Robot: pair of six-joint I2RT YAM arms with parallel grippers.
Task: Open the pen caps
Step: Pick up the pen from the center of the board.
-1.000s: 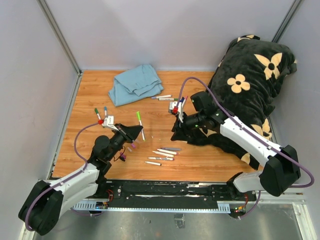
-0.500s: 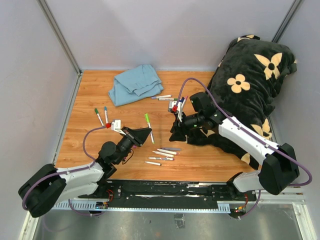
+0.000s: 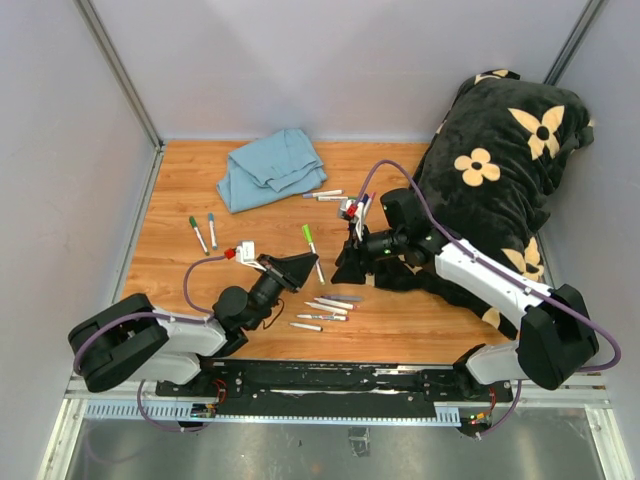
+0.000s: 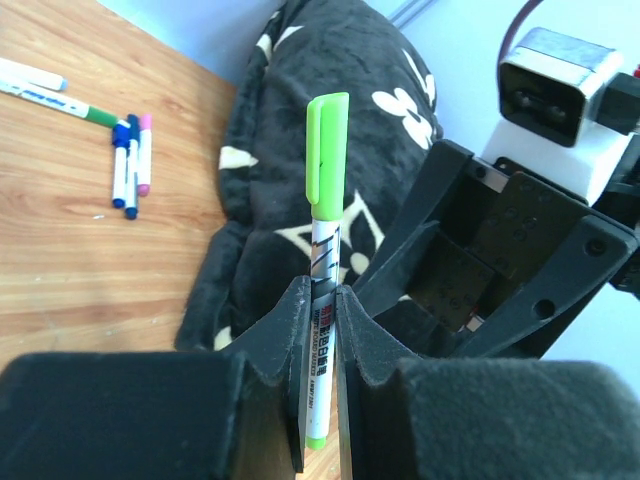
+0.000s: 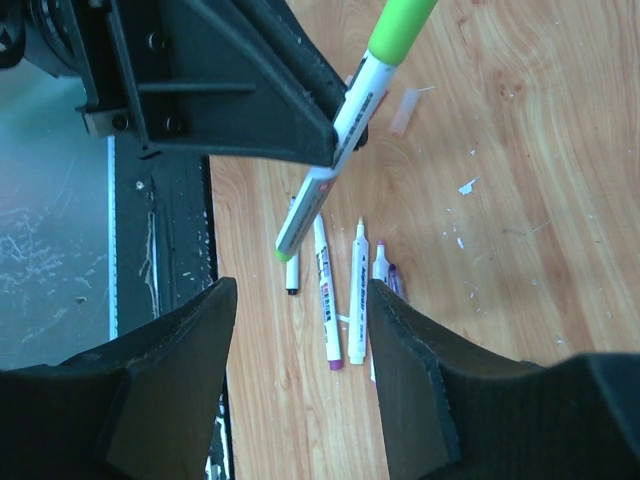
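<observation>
Grip on the marker (image 4: 322, 250) belongs to the left end effector (image 4: 320, 295), clenched on the white barrel so that the lime-green pen cap (image 4: 327, 150) juts free beyond its fingertips, lifted off the bench (image 3: 180, 190). The right end effector (image 5: 300, 290) stands released and empty just beside it, the farther arm from the cap. The marker's long axis slants across ahead of those parted jaws, the cap lying beyond them and off to one side, so I judge the right arm can close on the barrel's lower end once the marker is brought between its jaws.
</observation>
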